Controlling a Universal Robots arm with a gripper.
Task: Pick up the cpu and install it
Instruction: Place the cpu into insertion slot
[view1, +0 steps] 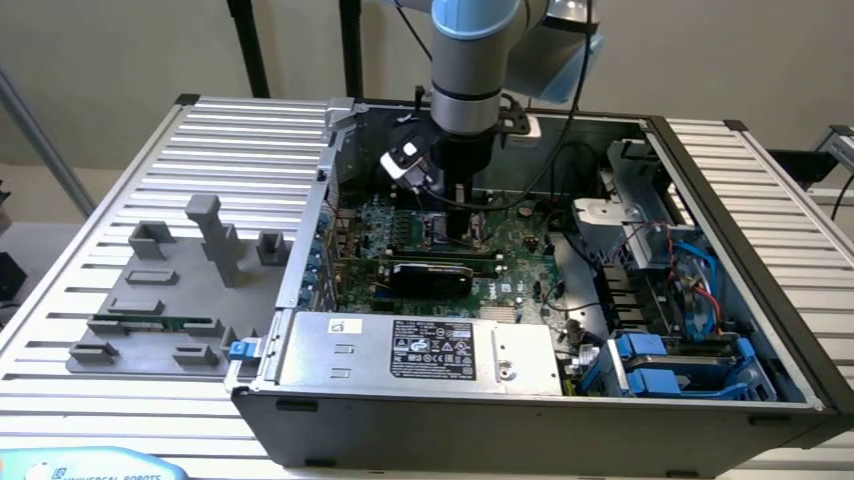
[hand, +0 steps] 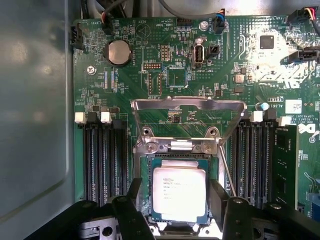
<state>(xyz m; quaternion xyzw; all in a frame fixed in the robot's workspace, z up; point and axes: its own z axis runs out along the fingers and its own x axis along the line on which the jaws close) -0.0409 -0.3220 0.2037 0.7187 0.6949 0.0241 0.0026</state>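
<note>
The arm reaches down into the open computer case (view1: 747, 395), which stands on the slatted bench (view1: 160, 150), and the pincer (view1: 454, 215) hangs low over the motherboard (hand: 175, 65).

In the wrist view the cpu (hand: 179, 194) lies flat, silver lid up, inside the socket (hand: 144, 172). It sits squarely between the two banks of memory slots (hand: 102, 160). The hinged load plate (hand: 187, 104) is tipped up and away from it, and the thin retention lever (hand: 227, 172) stands free at one side, so the chip is not clamped down.

The pincer (hand: 176, 190) is centred right over the chip. Its jaws stand wide apart with one dark finger (hand: 135, 192) just beside one edge of the cpu and the other finger (hand: 217, 197) just beside the opposite edge. The chip is nearly square, and its sides run parallel to the inner faces of the fingers, so there is no skew between them. A sliver of the socket frame shows between each finger and the cpu's green rim, so the fingers seem to stand just clear of it, though I cannot be sure they are not brushing it. Nothing is gripped. By the look of it, the chip rests in the socket under its own weight.
</note>
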